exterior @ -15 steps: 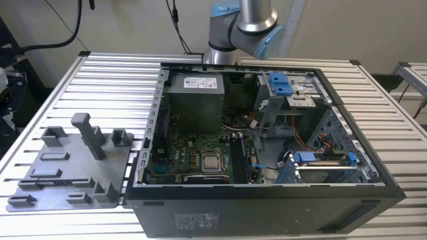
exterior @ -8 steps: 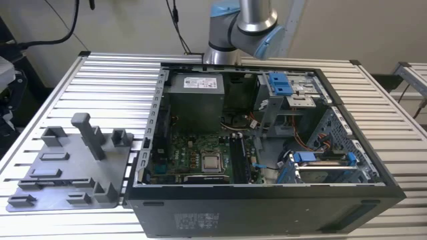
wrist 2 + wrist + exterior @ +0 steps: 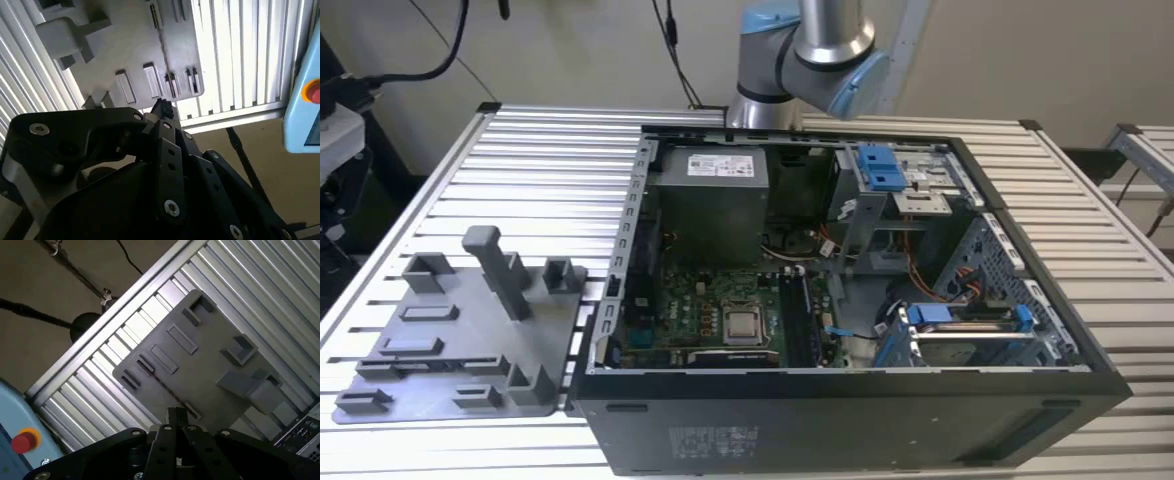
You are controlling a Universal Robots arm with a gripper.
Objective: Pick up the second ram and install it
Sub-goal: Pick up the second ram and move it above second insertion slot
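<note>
The ribbed surface (image 3: 454, 180) is silver-white, striped with shadow. The holder tray (image 3: 467, 340) is matte grey. The computer case (image 3: 854, 420) is black, its motherboard (image 3: 700, 305) green and its clips (image 3: 881, 165) blue. The pincer (image 3: 162, 107) is black; a red button (image 3: 312, 92) sits on a pale blue box (image 3: 300, 125).

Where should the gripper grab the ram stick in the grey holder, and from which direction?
Take the ram near mid-length, pinching across its two flat faces from straight above. It seems to stand edge-on in the grey holder, so only its thin long top edge looks exposed.
</note>
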